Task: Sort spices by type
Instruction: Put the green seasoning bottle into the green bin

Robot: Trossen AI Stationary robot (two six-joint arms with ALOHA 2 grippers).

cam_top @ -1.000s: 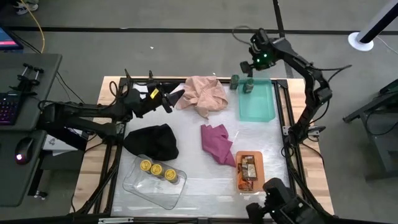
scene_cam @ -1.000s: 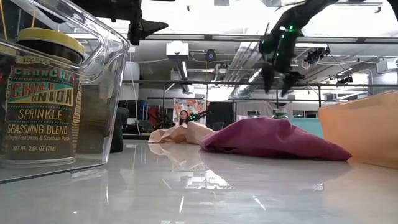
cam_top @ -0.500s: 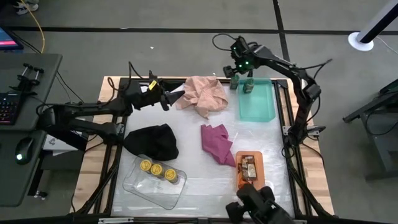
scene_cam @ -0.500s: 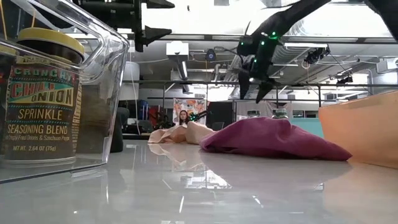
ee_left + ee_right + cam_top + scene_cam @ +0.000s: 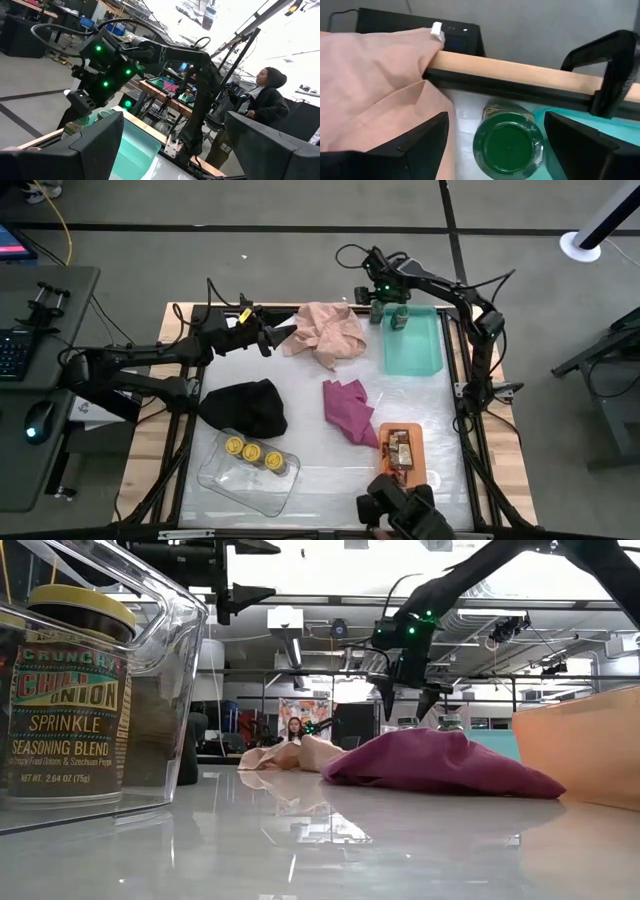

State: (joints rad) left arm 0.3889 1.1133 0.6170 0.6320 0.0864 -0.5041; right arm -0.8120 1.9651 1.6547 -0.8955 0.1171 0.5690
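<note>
Right end effector (image 5: pixel 492 140): open, straddling the green jar (image 5: pixel 509 146) directly below, upright, beside the teal tray (image 5: pixel 415 352).
Left end effector (image 5: pixel 280 338): open, farther off.

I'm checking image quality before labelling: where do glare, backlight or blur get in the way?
Low view: bright ceiling light silhouettes both arms, the glossy table mirrors the magenta cloth, and the near clear tray looms oversized. Left wrist view: blown-out background, own fingers blurred. Right wrist view: the dark-green jar is soft.
</note>
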